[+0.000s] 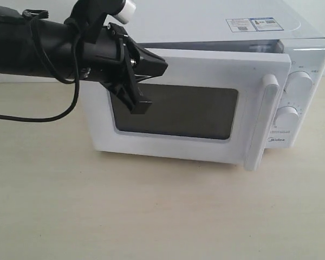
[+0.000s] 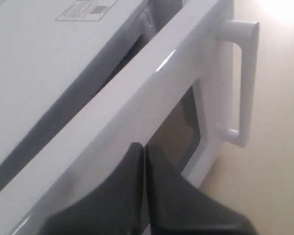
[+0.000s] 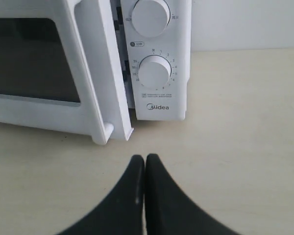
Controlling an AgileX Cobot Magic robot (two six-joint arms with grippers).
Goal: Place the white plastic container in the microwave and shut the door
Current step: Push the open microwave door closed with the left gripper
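Observation:
The white microwave (image 1: 206,24) stands on the table with its door (image 1: 206,67) nearly shut; a narrow gap shows along the door's (image 2: 137,93) top edge. My left gripper (image 1: 163,65) is shut and empty, its tips (image 2: 145,147) against the door's upper front, above the dark window (image 2: 179,132). The bar handle (image 1: 262,122) is on the door's right side. My right gripper (image 3: 145,157) is shut and empty, low over the table in front of the microwave's (image 3: 179,58) knob panel, apart from the door (image 3: 54,117). The white plastic container is out of view.
The beige table (image 1: 151,216) stretches in front of the oven. A black cable (image 1: 43,116) loops down from my left arm. Two round knobs (image 3: 154,72) sit just right of the handle (image 3: 108,73). A pale wall lies behind.

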